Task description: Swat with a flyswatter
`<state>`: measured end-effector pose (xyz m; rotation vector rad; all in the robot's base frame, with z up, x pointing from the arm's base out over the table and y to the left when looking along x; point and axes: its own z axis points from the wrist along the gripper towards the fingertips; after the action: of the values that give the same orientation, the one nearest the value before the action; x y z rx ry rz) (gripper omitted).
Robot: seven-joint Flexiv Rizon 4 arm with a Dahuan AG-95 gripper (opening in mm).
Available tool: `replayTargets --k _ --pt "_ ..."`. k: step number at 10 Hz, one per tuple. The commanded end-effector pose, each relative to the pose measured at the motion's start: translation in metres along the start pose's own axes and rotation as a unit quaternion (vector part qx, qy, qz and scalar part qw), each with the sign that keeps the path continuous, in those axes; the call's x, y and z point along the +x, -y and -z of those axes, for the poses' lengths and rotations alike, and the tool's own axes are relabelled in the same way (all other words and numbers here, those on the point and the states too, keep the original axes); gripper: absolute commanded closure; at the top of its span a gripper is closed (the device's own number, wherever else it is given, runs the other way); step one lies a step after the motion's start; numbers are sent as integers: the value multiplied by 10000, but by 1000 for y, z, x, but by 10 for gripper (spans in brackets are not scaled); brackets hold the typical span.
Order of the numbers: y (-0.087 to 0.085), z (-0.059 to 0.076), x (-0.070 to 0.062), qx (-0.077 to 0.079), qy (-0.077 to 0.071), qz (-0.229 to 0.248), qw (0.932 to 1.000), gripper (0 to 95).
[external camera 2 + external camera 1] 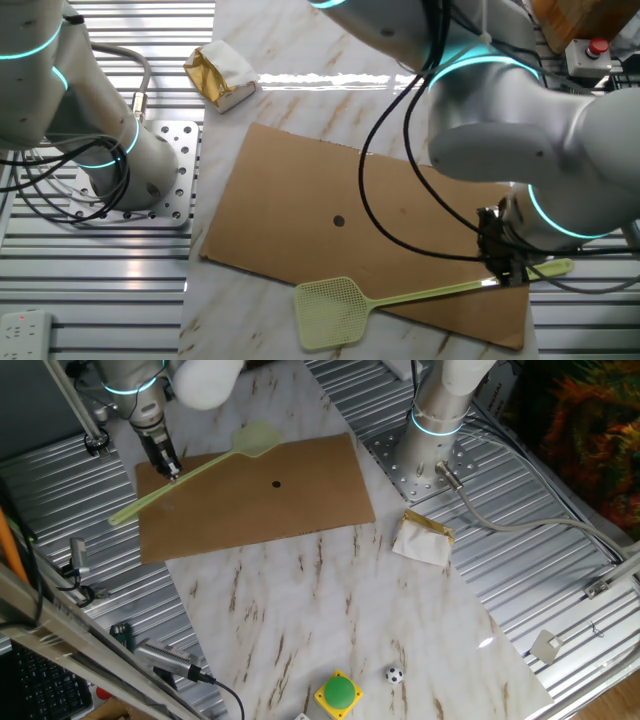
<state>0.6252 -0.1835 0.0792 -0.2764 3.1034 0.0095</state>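
The yellow-green flyswatter (200, 467) lies slanted across the far left part of the brown board (300, 500). Its squarish paddle head (258, 439) sticks past the board's far edge and its handle end (125, 515) points to the left. My gripper (170, 468) is shut on the rod partway along the handle. In the other fixed view the flyswatter (420, 295) runs along the board's (400, 180) near edge, with the paddle head (330, 311) off the board and my gripper (505, 275) shut on the rod near the handle end. A small dark spot (276, 485) sits on the board's middle.
A crumpled white and gold wrapper (424, 538) lies right of the board. A second arm's base (432, 430) stands on a metal plate at the far right. A green button on a yellow box (339, 694) and a tiny ball (394, 675) sit near the front edge.
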Motion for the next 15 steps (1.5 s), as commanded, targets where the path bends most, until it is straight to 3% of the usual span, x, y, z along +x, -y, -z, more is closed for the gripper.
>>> replayTargets --k 1,3,6,7,9,15 --pt "0 -1 -1 -77 29 45 10000 950" --pt "0 -1 -1 -25 21 -60 10000 950" --pt "0 -1 -1 102 63 -686 9976 950" --pt "0 -1 -1 204 133 -780 9967 950" --pt "0 -1 -1 260 282 -879 9954 950" --pt "0 -1 -1 203 321 -816 9959 950"
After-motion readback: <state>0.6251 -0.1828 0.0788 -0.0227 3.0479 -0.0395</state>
